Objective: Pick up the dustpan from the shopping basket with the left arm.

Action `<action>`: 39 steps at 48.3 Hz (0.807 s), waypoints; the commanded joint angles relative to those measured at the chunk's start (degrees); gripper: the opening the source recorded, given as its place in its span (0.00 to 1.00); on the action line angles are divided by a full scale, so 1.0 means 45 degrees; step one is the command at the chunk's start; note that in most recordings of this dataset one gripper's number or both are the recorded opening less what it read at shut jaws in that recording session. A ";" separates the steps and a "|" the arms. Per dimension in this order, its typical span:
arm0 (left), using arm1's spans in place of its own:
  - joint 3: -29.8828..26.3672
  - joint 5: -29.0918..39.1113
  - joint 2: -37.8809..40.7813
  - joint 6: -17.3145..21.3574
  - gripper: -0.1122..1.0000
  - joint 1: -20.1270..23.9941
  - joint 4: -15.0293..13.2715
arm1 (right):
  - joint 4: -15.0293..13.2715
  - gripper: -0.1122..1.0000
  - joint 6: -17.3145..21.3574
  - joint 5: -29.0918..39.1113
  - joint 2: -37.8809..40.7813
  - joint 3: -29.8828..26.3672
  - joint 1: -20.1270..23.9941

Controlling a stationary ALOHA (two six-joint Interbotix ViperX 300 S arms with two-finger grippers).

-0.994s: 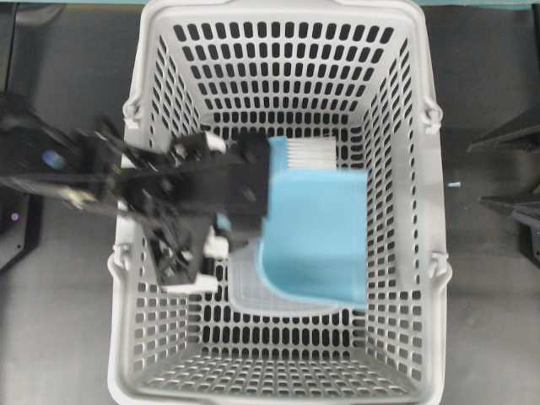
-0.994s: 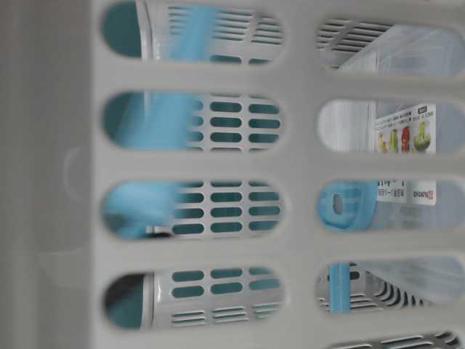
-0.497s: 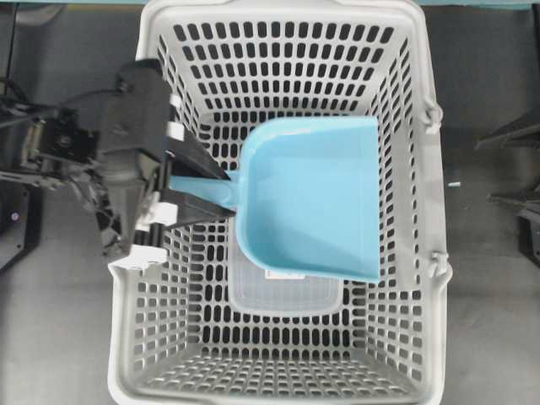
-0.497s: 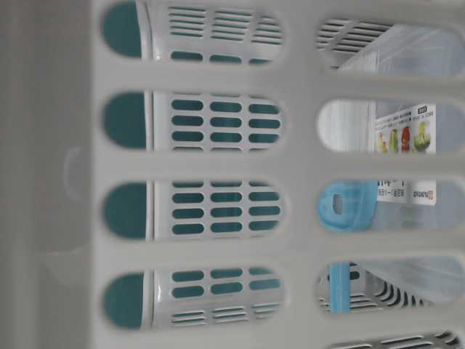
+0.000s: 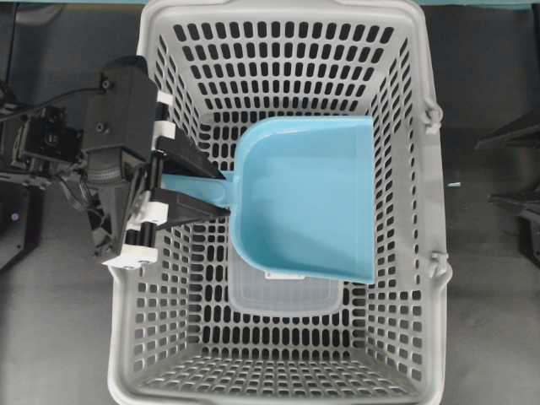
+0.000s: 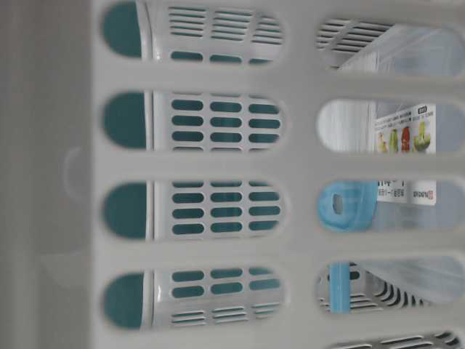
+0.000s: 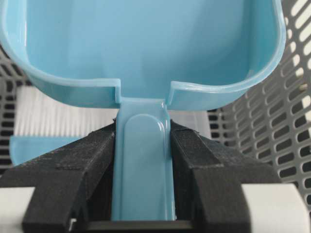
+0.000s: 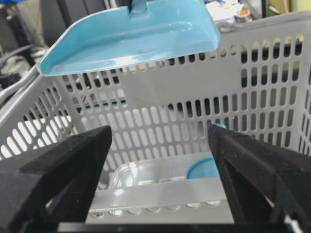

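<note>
Left gripper (image 7: pixel 143 160) was clamped on the dustpan (image 5: pixel 308 198) handle above the shopping basket (image 5: pixel 422 211); right gripper (image 8: pixel 160 145) gaped open (we couldn't read the tray label (image 6: pixel 405 138)).

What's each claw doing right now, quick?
Left gripper: closed on the dustpan handle.
Right gripper: open, holding nothing.

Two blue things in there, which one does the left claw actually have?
The dustpan: the left claw clamps its flat handle and holds it above the basket. The brush lies loose below.
</note>
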 commanded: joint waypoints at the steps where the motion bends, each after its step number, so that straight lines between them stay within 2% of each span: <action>1: -0.0117 -0.0137 -0.0215 0.0020 0.35 -0.0020 0.0039 | 0.0039 0.79 0.0020 -0.0156 0.0078 -0.0117 0.0117; 39: -0.0098 -0.0137 -0.0156 0.0000 0.35 -0.0078 0.0039 | -0.0098 0.79 -0.0137 0.0020 0.0098 -0.0098 0.0273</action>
